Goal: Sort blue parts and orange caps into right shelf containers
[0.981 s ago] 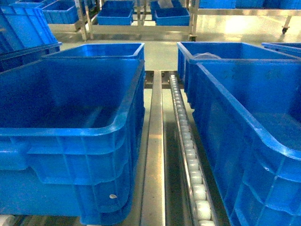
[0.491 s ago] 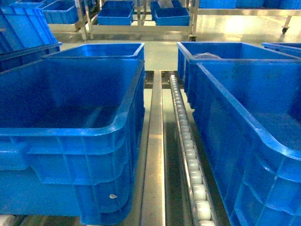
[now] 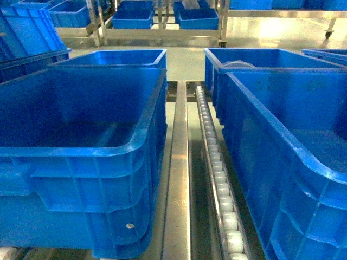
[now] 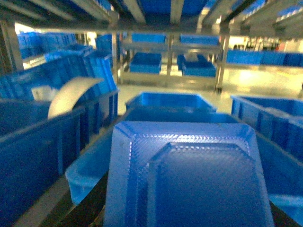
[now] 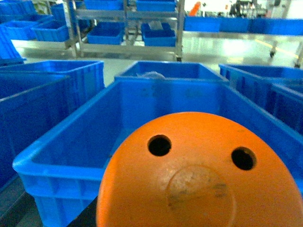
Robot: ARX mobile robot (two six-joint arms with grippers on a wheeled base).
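Two big blue plastic crates filled the head view: the left crate (image 3: 81,157) spread from 7 to 10 o'clock, the right crate (image 3: 287,157) from 2 to 5 o'clock. Between them ran a bare metal rail (image 3: 177,179) and, just beside it, a white roller track (image 3: 217,173) heading off toward 12 o'clock. Behind each stood another blue crate (image 3: 116,58), and the far one at 1 o'clock (image 3: 255,58) held something pale. No arm showed in that view.

Over on the left wrist camera, a blue textured plastic part (image 4: 189,179), flat with a raised centre panel, filled the frame at 6 o'clock, right against the lens, above a blue crate (image 4: 90,175). The left gripper itself was most likely clamped on that part.

On the right wrist camera, a domed orange cap (image 5: 199,175) with two round holes sat at 6 o'clock, over the near rim of a blue crate (image 5: 71,156). That gripper's fingers were most likely clamped too, on the cap.
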